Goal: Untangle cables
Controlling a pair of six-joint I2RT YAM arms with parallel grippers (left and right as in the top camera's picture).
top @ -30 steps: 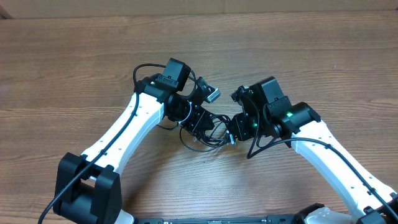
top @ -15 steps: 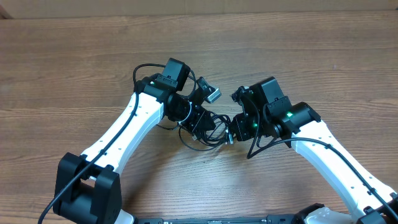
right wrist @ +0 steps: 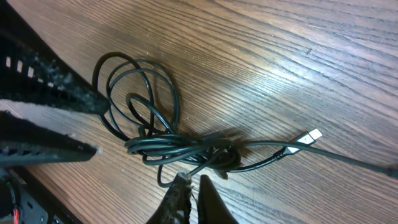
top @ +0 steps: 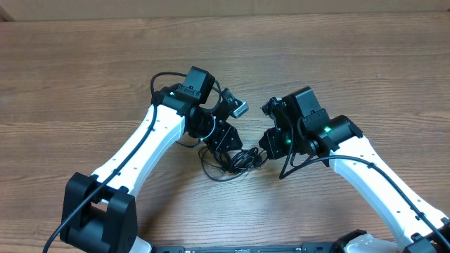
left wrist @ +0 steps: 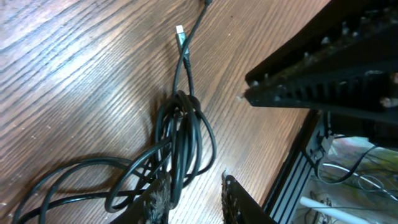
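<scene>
Cables [right wrist: 180, 148]: likely light, limp, slick; knot mid-frame. Right gripper [right wrist: 191, 190] is shut and empty; left gripper [left wrist: 194, 196] gapes. Best hold: free loop, upper left.

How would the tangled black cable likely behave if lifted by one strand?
Probably floppy: the cable lies in loose curved loops, so it would likely sag and trail. It looks thin, so probably light. The knotted middle may rise as one clump, the plug dangling.

The wooden table [top: 84, 63] carries a tangled bundle of thin black cables [top: 235, 160].
</scene>
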